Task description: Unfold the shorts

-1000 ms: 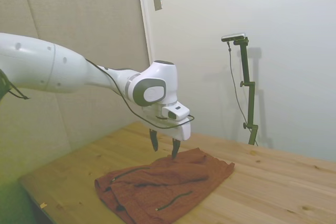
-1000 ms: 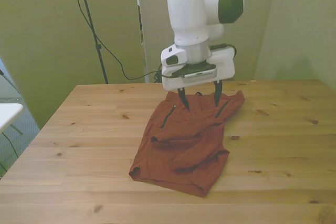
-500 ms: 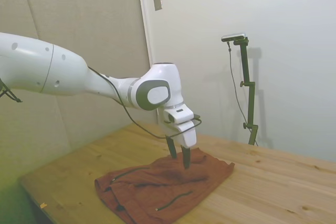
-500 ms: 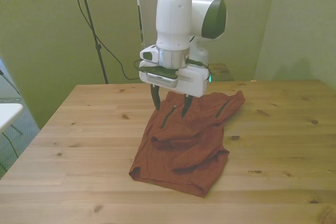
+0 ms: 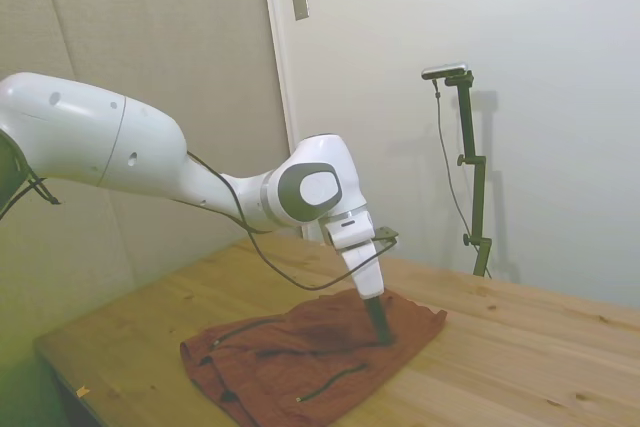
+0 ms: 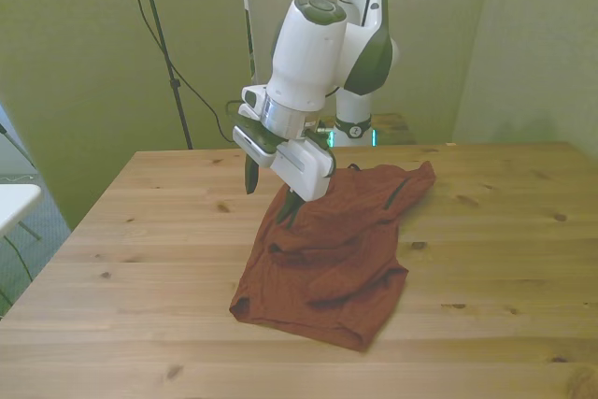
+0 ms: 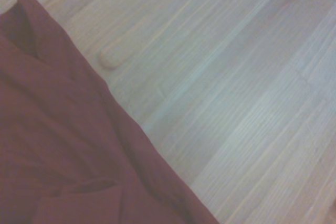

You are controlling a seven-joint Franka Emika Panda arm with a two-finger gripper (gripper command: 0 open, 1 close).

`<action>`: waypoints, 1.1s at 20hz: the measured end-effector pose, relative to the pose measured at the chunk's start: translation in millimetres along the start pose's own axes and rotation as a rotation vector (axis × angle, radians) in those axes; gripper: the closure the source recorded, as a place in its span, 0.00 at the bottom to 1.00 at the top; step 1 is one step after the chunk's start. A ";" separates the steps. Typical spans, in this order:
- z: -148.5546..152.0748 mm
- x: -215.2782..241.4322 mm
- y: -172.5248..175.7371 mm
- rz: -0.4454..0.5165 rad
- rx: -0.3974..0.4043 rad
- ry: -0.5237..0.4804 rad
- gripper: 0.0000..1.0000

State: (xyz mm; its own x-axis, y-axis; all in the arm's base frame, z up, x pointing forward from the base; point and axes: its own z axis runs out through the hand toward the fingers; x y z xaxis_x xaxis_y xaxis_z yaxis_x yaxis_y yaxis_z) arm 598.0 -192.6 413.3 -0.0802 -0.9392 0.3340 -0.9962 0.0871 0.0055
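Observation:
The rust-red shorts lie folded and rumpled on the wooden table, with dark zipper lines showing on top. My gripper is tilted and open, low over the shorts' far edge on the front view's left. One finger hangs over bare wood just beside the cloth, and the other hovers above the fabric near a zipper. In the side view the gripper appears as one dark shape with its tips above the cloth. The wrist view shows the shorts edge running diagonally across pale wood.
Bare wood of the table surrounds the shorts on all sides. A white object stands off the table at the front view's left edge. Walls close in behind the table's far side.
The gripper has tilted, dropped lower and swung toward the front view's left, from above the shorts' far middle to their left edge. The shorts have not visibly moved.

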 end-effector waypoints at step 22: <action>8.6 -59.4 -19.2 -0.155 0.078 -0.050 1.00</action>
State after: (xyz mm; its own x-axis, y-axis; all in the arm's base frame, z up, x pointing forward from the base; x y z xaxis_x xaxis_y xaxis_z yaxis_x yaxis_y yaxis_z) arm 621.6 -141.4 385.3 0.0752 -0.9547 0.2879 -0.9962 -0.0845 -0.0200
